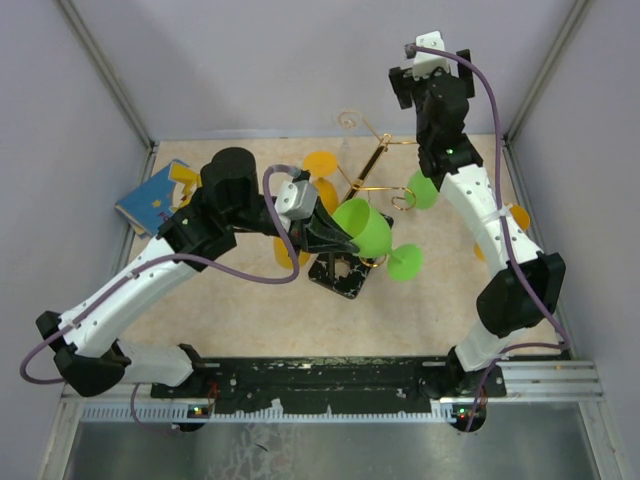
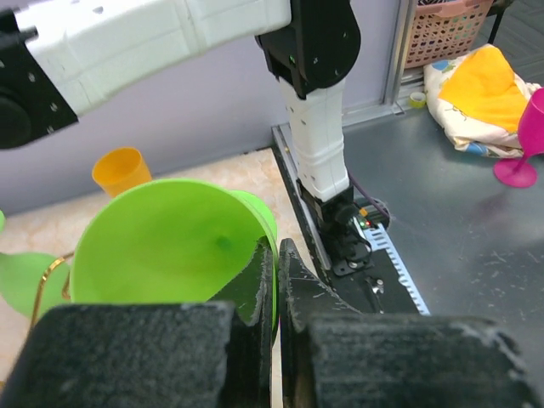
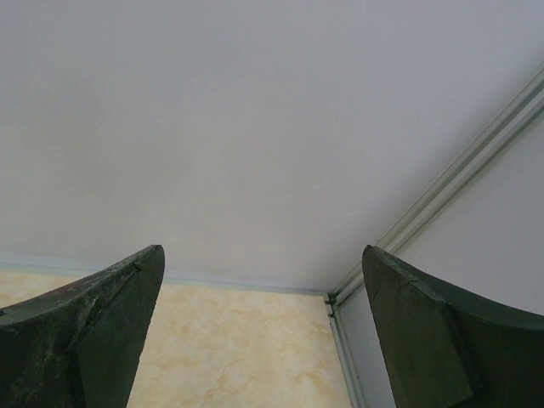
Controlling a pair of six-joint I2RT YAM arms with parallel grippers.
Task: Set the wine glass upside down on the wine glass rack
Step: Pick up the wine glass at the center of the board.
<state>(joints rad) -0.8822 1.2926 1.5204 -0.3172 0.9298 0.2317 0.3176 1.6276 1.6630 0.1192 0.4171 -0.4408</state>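
My left gripper is shut on the rim of a bright green wine glass, one finger inside the bowl and one outside. The glass hangs tilted on its side, its round foot pointing to the lower right, high above the black base of the wine glass rack. In the left wrist view the bowl's green wine glass mouth faces the camera, with the left gripper pinching the rim. A second green glass sits at the rack's right arm. My right gripper is open and empty, raised high at the back right.
Orange glasses stand behind and left of the rack. A blue book lies at the table's left edge. An orange object sits behind the right arm. Walls enclose the table.
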